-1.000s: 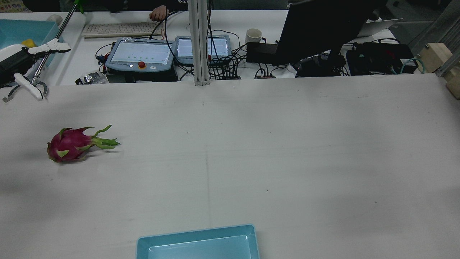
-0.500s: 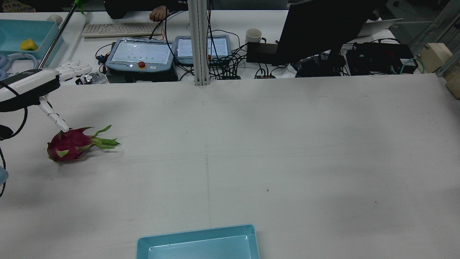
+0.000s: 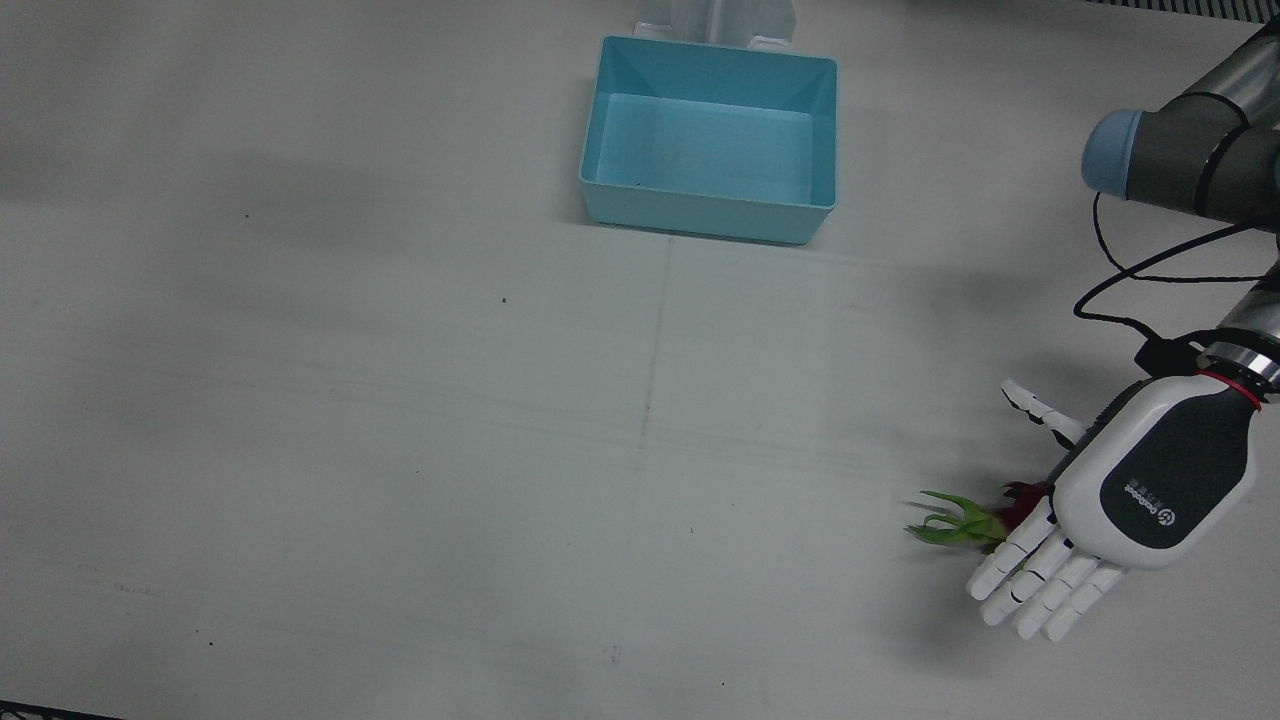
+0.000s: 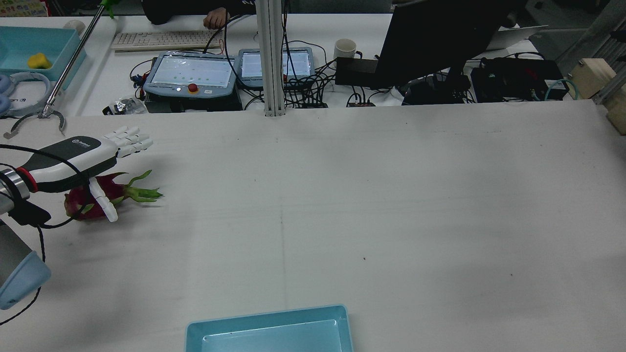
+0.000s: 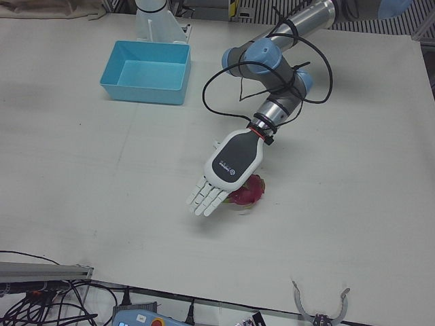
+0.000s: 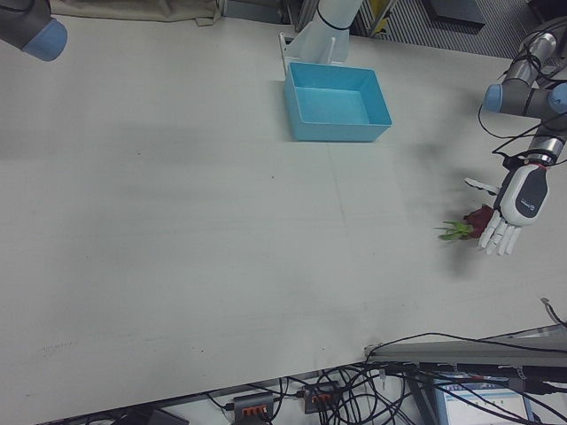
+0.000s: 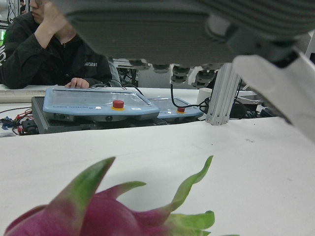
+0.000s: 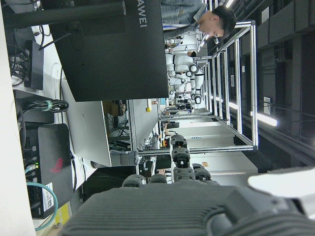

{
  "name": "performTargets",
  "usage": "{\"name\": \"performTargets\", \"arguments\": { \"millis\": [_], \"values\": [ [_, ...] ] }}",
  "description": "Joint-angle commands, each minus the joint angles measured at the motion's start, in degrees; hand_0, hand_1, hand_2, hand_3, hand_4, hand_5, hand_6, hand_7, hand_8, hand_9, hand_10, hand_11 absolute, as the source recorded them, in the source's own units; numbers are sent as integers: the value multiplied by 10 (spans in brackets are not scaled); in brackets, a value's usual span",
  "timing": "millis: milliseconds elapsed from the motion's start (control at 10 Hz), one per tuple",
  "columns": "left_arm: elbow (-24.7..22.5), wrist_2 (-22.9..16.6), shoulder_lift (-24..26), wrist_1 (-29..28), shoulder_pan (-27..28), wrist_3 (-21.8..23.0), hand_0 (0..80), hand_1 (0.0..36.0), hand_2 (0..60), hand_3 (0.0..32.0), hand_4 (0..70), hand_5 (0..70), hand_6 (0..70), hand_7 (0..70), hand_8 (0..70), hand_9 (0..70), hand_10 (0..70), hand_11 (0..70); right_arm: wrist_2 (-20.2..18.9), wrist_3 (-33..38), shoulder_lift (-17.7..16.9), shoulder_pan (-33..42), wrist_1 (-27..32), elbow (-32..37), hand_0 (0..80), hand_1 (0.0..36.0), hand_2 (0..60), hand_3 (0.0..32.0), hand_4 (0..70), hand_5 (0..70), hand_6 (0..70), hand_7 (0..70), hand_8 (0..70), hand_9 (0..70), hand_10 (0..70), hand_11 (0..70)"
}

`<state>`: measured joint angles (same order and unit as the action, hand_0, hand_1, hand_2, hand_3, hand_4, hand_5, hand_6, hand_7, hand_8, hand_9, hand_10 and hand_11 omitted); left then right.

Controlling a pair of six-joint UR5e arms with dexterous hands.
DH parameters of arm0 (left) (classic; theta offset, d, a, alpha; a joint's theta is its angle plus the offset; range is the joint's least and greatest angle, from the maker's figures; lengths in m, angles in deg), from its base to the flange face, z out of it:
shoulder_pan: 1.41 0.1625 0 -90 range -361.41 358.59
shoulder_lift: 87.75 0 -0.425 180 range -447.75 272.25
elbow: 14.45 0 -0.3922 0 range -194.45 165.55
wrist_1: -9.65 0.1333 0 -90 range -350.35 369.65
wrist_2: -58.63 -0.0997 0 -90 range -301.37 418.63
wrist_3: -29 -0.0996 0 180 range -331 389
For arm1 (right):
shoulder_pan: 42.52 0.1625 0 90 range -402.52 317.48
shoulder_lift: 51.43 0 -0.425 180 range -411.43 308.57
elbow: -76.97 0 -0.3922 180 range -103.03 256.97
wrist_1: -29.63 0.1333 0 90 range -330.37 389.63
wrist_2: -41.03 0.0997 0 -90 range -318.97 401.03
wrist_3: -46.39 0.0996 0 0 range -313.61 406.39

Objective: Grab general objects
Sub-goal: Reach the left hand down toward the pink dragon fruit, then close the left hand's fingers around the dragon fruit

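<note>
Fingers of white-and-grey left hand spread flat, empty, hovering palm-down over magenta dragon fruit with green leafy scales on white table. Risk: closing off-centre rolls round fruit away or snags only scales. Right hand's view: fingers apart, empty.

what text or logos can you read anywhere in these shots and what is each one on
"HUAWEI": on the back of the black monitor, right hand view.
Logo with a short word on the back of the left hand: too small to read.
Chest print on the seated person's black jacket: blurred.
Dragon fruit and blue bin: no text.
</note>
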<state>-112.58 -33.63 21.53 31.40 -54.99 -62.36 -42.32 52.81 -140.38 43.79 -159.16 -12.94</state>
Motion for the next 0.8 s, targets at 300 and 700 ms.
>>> {"name": "performTargets", "arguments": {
  "millis": [300, 700],
  "values": [
    [22, 55, -2, 38, 2, -94, 493, 176, 28, 78, 0, 6, 0, 105, 5, 7, 0, 0, -1, 0, 0, 0, 0, 0, 0, 0, 0, 0, 0, 0, 0, 0, 0, 0, 0, 0],
    [29, 97, 0, 50, 5, -143, 496, 197, 70, 112, 0, 13, 0, 101, 9, 6, 0, 0, 0, 0, 0, 0, 0, 1, 0, 0, 0, 0, 0, 0, 0, 0, 0, 0, 0, 0]
  ]
}}
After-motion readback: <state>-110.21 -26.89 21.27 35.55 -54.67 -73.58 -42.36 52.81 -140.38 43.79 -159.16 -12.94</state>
